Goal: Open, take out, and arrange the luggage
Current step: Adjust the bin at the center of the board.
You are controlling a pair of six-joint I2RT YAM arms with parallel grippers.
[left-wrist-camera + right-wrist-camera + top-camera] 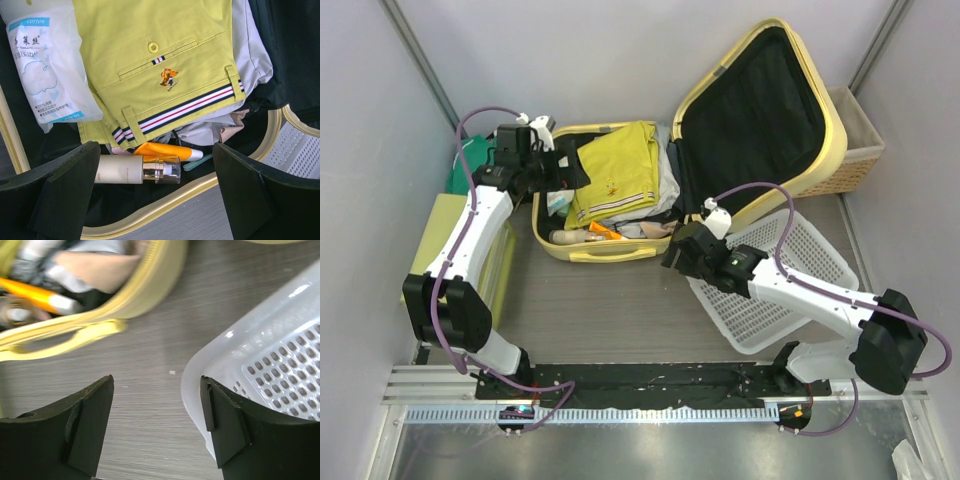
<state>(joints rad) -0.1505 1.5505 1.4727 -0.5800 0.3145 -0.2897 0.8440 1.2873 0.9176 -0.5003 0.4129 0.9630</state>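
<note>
LUGGAGE LAID OPEN: The pale yellow hard-shell suitcase (760,110) sits at the far middle of the table (620,300), its black-lined lid propped up on the right. The left gripper (156,147) hovers, jaws spread, over folded yellow trousers (165,65), a cotton-pad pack (45,65), a cream pump bottle (125,170) and an orange tube (172,151). The right gripper (156,385), likewise spread, has the rim of a white perforated basket (280,365) between its fingers and is dragging the basket along.

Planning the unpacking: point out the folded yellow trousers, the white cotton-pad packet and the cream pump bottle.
folded yellow trousers (160,70): left wrist view, fabric beside back pocket.
white cotton-pad packet (48,67): left wrist view, printed front.
cream pump bottle (130,170): left wrist view, cream body.
</note>
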